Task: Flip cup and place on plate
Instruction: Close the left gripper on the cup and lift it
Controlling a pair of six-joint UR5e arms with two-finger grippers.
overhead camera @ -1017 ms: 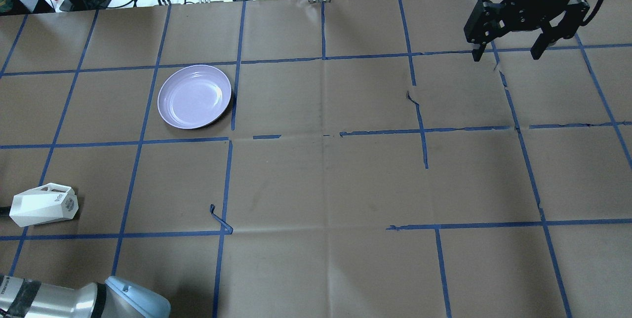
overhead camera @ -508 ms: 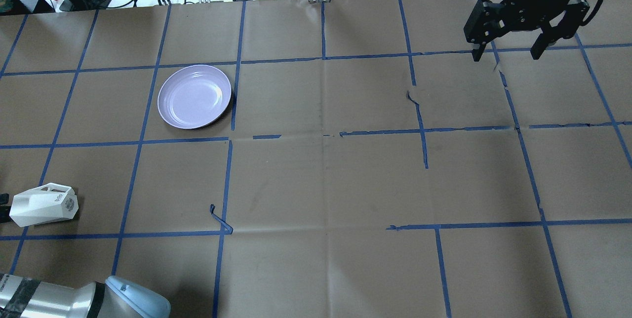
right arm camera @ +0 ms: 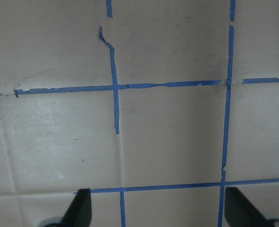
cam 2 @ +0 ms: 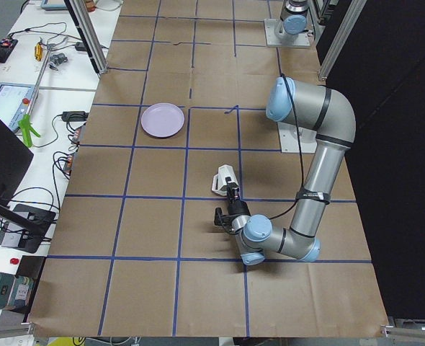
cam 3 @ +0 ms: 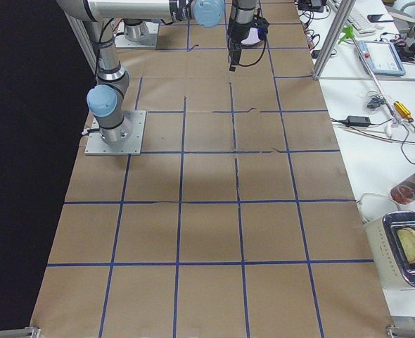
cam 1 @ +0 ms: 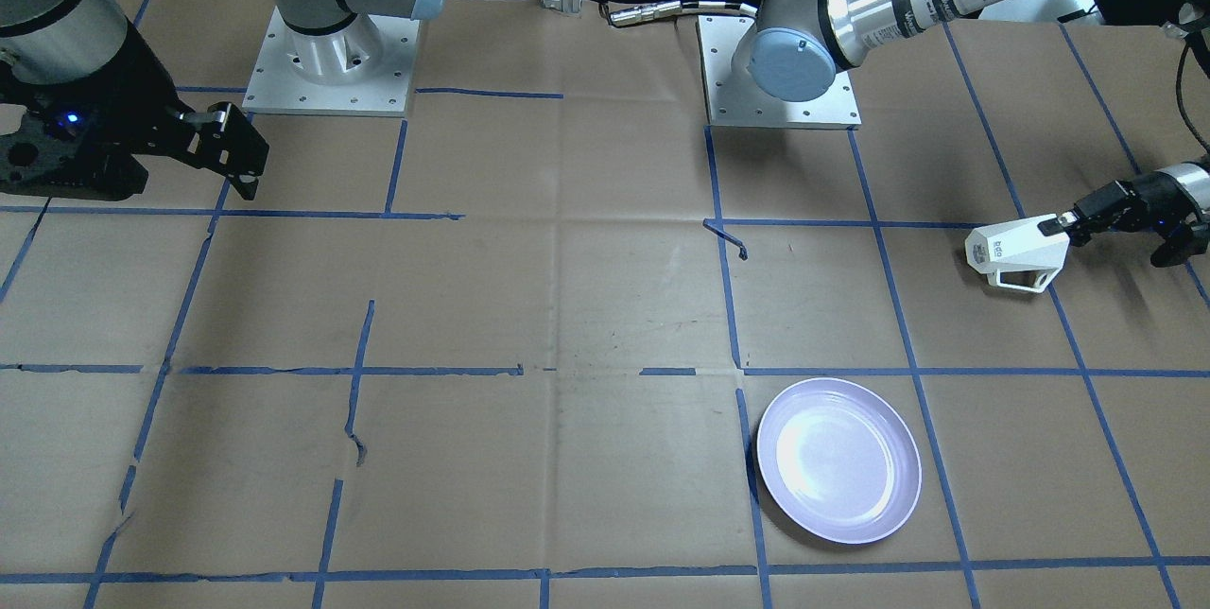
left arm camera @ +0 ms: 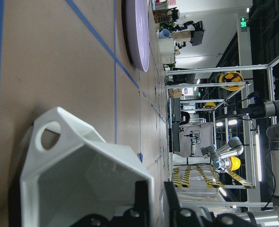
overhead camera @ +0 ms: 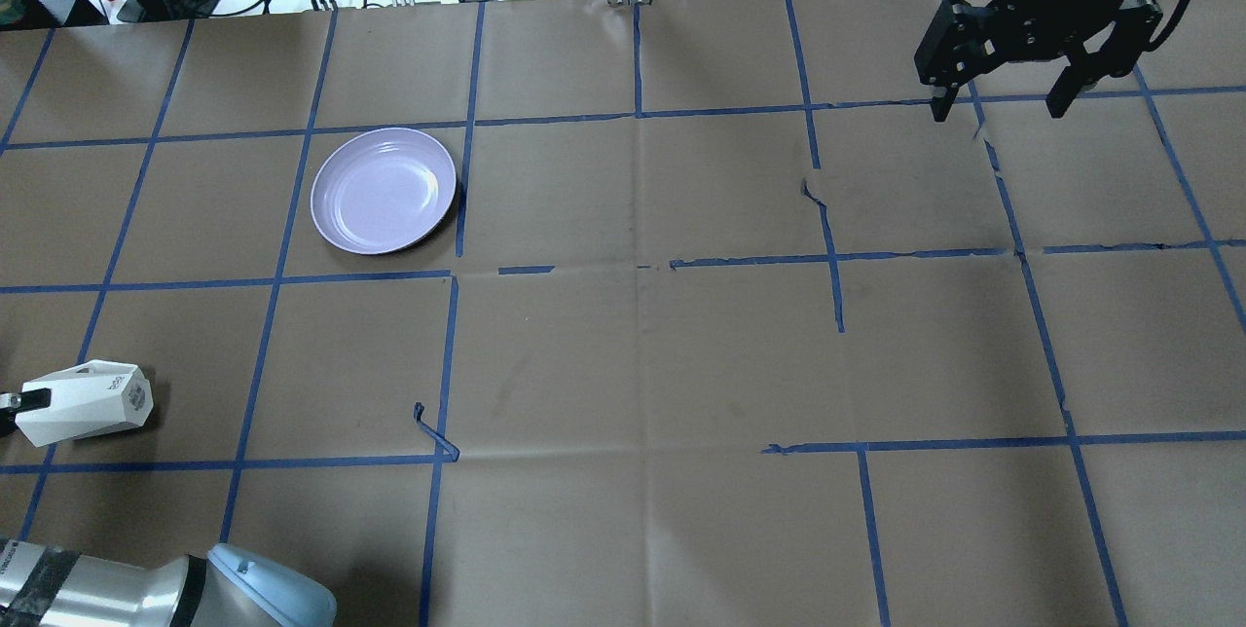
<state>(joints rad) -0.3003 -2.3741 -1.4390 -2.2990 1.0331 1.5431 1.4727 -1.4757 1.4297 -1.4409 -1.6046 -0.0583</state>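
A small white faceted cup (overhead camera: 86,402) is on its side, low at the table's (overhead camera: 623,354) left edge. Its mouth faces the left gripper (cam 1: 1051,226), which is clamped on the rim wall, one jaw inside and one outside. The lavender plate (overhead camera: 384,190) sits well apart, farther forward. The right gripper (overhead camera: 1000,109) hangs wide open and empty, far across the table. To flip well, the pinch should stay firm while the cup rolls base-down – lifted clear first – then travel over the plate
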